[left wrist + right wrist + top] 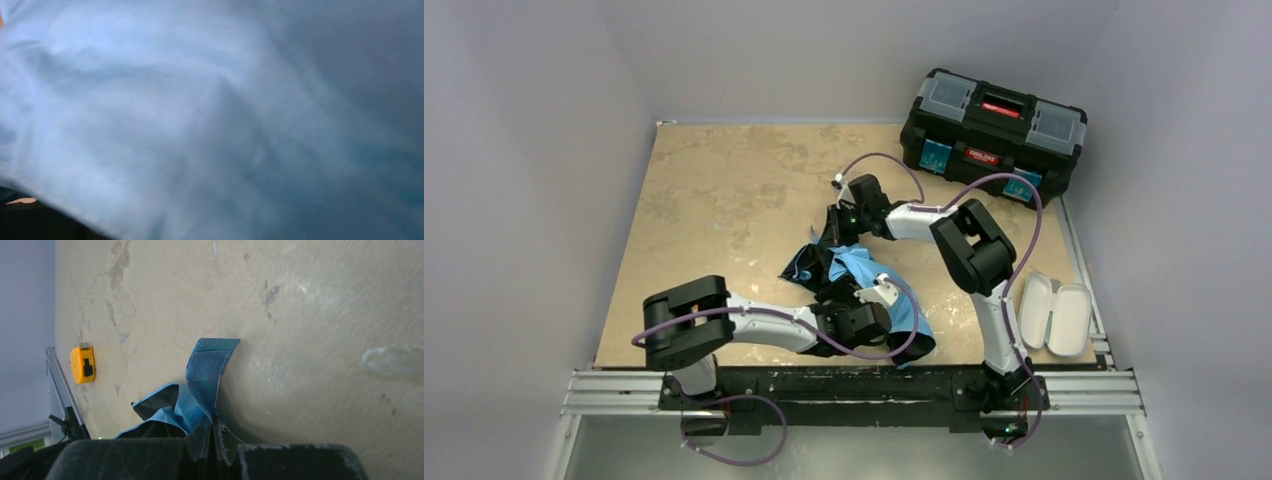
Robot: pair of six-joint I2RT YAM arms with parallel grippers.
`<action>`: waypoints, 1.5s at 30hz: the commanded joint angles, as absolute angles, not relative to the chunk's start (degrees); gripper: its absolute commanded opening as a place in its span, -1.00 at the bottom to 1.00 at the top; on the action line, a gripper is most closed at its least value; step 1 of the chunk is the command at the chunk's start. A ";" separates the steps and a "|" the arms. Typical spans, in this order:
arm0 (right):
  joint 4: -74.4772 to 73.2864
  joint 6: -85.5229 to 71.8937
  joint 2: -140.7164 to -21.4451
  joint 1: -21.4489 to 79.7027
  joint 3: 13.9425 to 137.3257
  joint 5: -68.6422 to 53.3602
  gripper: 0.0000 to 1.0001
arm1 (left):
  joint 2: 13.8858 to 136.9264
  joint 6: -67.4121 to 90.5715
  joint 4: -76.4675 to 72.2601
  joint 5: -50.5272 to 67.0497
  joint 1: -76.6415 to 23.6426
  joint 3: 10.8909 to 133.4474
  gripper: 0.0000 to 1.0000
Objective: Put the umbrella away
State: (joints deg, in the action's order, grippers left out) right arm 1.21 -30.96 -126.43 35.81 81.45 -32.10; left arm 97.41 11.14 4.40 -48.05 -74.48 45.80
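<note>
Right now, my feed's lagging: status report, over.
Right gripper shut on the umbrella. Left gripper pressed into its canopy, jaws hidden. Toolbox at far right closed.

The left arm (764, 322) and right arm (969, 250) have black joints, white links and looping purple cables (881, 154).

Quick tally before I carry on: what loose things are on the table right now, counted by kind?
umbrella: 1
toolbox: 1
case: 1
tape measure: 1
Total: 4
</note>
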 commanded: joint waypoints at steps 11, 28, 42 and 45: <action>3.35 -29.05 -121.01 35.67 75.35 -31.13 -1.00 | 69.04 24.70 18.18 -18.16 -66.83 40.96 1.00; 2.84 -29.75 -117.81 35.60 75.13 -32.73 -1.00 | 79.00 24.89 2.14 -7.15 -52.52 36.63 1.00; 1.79 -29.49 -119.28 35.59 75.95 -32.54 -1.00 | 94.45 20.81 -12.47 -2.78 -52.74 33.95 -0.35; 1.05 -29.62 -119.89 35.54 77.82 -32.58 -1.00 | 91.68 19.76 -9.84 -6.43 -53.65 33.73 -1.00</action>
